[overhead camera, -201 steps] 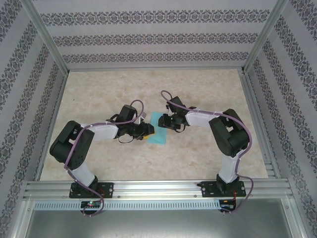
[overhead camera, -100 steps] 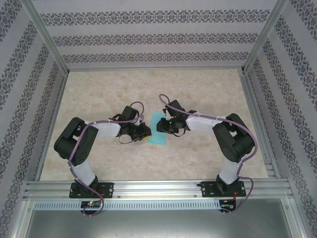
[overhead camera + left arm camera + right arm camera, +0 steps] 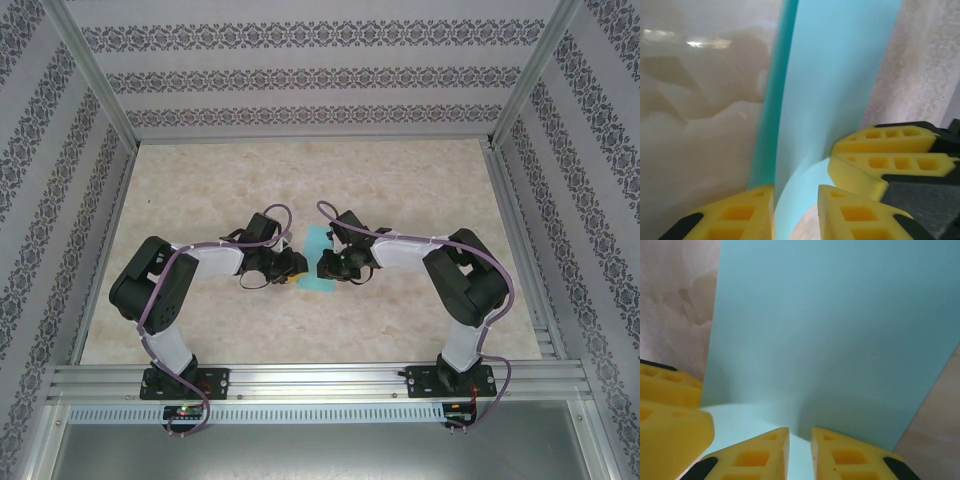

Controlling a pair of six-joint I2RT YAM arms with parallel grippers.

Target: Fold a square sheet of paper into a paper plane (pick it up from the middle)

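Note:
The turquoise square sheet of paper lies mid-table between both grippers, looking like a narrow strip from above. In the left wrist view the sheet curls upward, and one edge runs between my left gripper's yellow fingers, which stand apart with table showing in the gap. The right gripper's fingers press in from the right. In the right wrist view the sheet rises like a wall. My right gripper has a narrow gap with paper in it. The sheet does not have a paper plane's shape.
The grippers nearly touch over the paper. Marbled tabletop extends on all sides. Patterned walls and aluminium posts enclose it, and a rail runs along the near edge.
The right gripper slid over the sheet toward the near edge and narrowed its jaws. The left gripper drew back slightly. The paper looks narrower from above.

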